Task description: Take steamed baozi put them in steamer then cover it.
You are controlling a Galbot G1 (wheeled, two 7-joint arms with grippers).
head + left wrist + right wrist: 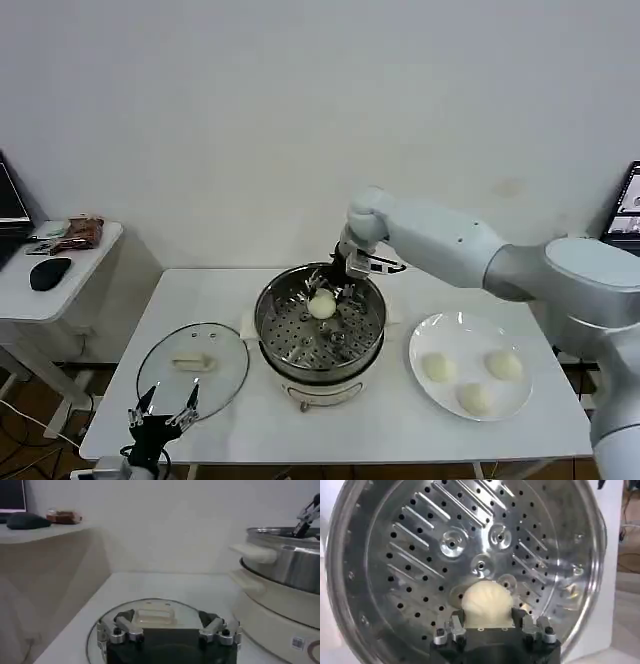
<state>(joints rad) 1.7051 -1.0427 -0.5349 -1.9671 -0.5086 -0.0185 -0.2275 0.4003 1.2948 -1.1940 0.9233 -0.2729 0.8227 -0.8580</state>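
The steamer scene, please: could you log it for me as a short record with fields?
steamer: steel pot at table centre, uncovered
right pincer: over the steamer's perforated tray, shut on one baozi
plate: white plate on the robot's right, holding three baozi
cover: glass lid flat on the table, left of the steamer
left pincer: open, low at the table's near edge beside the cover
side table: mouse on it

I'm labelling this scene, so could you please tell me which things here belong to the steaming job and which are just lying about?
Job:
- steamer
- baozi held over its tray by the right gripper
- three baozi on the white plate
- glass cover flat on the table, left gripper beside it

Lying about:
- computer mouse, side table
- packet beside it
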